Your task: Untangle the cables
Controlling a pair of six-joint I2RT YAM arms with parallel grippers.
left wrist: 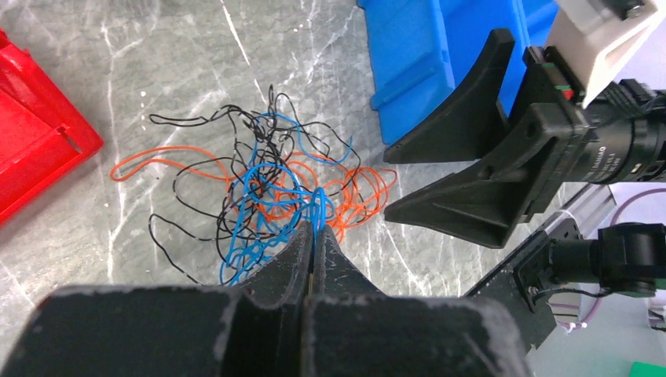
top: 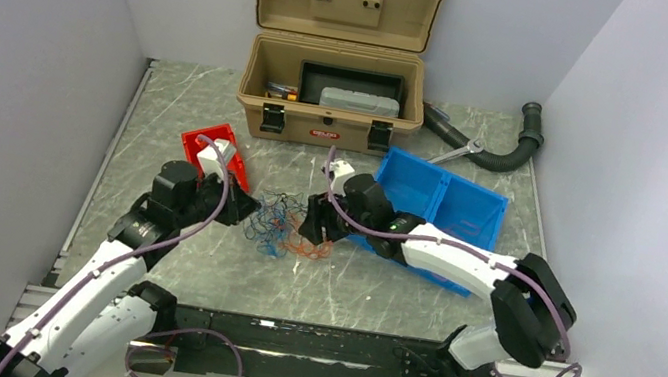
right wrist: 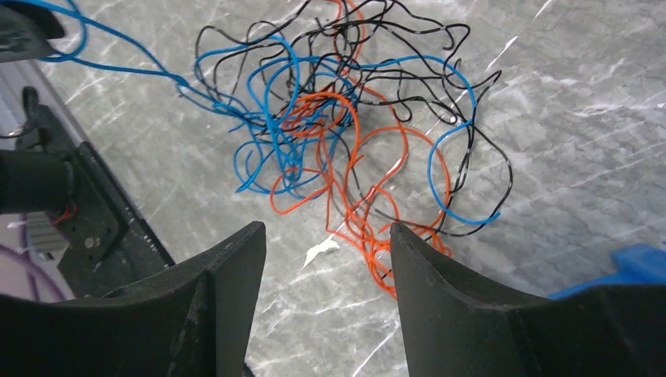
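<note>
On my feed the cables [left wrist: 267,188] = one messy knot of v. thin wires, blue, orange & black, lying flat on the table [left wrist: 157,71]. Blue ones are bunched approx in the middle, orange loops spill out both sides, black strands straggle round the edges. Several blue strands are pinched in the left gripper [left wrist: 312,236].

Tangled thin orange, blue and black cables [top: 278,225] between red plastic tray [top: 194,139] left and blue plastic bin [top: 469,208] right; open tan plastic toolbox [top: 330,125] behind.
</note>
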